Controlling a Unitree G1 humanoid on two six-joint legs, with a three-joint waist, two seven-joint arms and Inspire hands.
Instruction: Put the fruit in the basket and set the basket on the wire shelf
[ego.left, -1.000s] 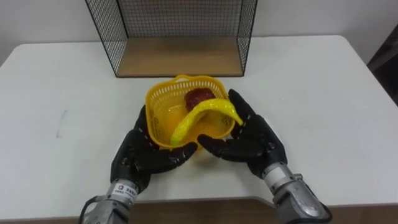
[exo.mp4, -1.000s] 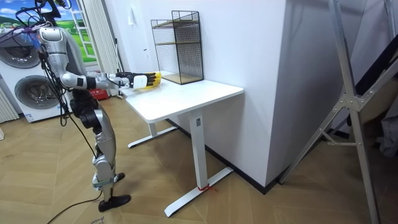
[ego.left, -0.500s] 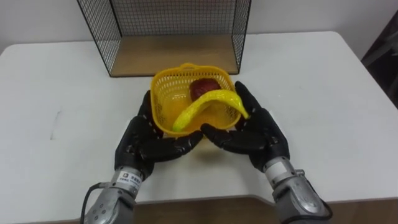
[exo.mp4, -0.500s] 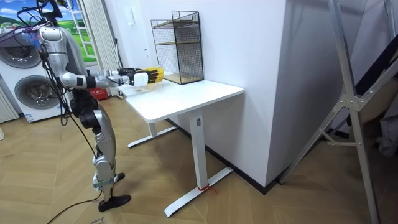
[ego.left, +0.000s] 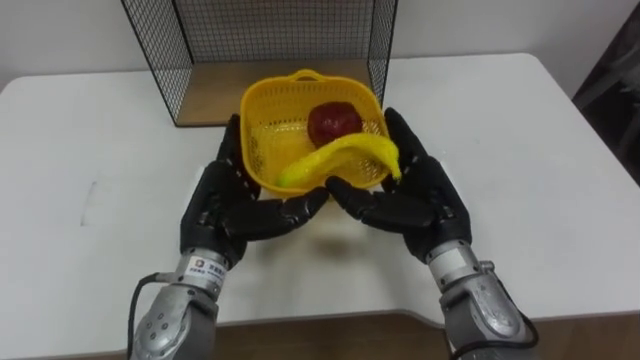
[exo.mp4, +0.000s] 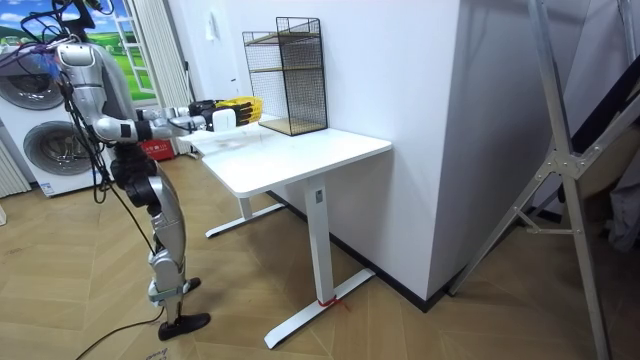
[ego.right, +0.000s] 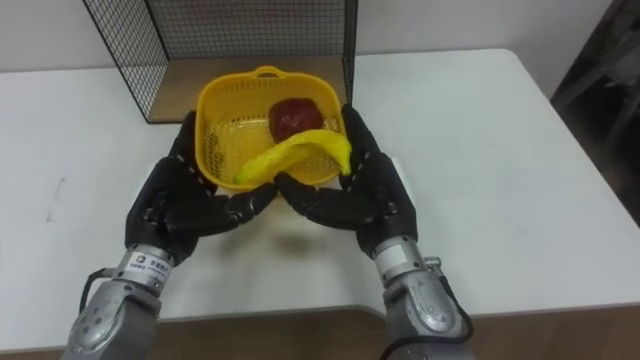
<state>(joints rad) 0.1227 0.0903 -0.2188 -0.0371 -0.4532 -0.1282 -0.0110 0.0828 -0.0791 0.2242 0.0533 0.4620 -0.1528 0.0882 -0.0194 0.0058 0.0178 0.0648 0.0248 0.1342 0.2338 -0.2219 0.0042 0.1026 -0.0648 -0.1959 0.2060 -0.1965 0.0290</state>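
Basket (ego.left: 262, 150), banana (ego.left: 340, 157) and red fruit (ego.left: 334, 123) inside, now nearer wire shelf (ego.left: 160, 50) mouth than a second ago. Your left hand (ego.left: 225, 205) and right hand (ego.left: 420, 195) cradle it, fingers spread flat against sides and underside. Fruit step done; you're likely set for placement.

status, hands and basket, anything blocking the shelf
Left hand and right hand open, cradling the basket from both sides. Banana and red fruit inside; basket at the front of the wire shelf, not yet set in. Nothing blocking.
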